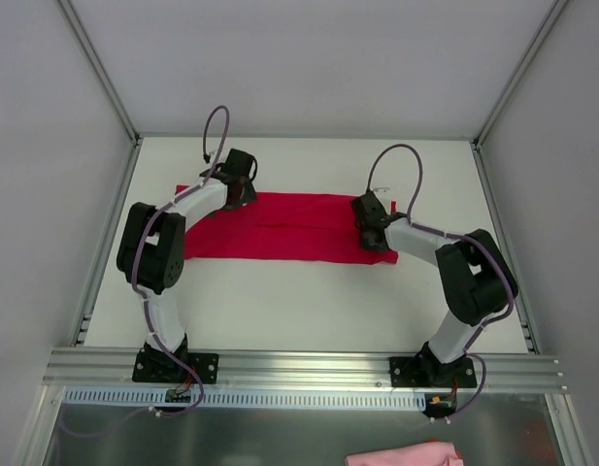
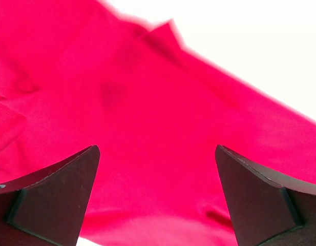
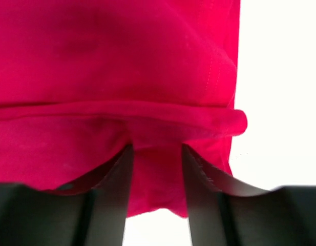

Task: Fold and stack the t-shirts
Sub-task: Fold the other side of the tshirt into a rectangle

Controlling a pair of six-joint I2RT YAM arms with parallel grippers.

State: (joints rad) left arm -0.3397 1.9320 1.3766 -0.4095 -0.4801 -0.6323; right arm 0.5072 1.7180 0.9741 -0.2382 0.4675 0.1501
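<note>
The right hand sits low on the right end of the t-shirt. Its two fingers stand a little apart, with red cloth showing in the gap between them and a rolled ridge of fabric lying just past their tips. From where I stand I cannot tell whether they pinch that edge or only straddle it. At the t-shirt's left far corner the left hand hovers over the cloth with its fingers spread wide, holding nothing. The t-shirt itself lies flat on the white desk as one long crimson band running between the two hands. It looks already doubled along its length, with a faint crease line down the middle. Well to the near side of the t-shirt, beyond the arms' bases, a bit of pink cloth pokes into sight. I judge the fold is partway done: the lengthwise narrowing looks made, and the band has yet to be brought end over end into a small square. The next move seems to call for a sure hold on both layers at one end. That end would then be lifted and carried across so the edges meet squarely without dragging the lower layer askew.
</note>
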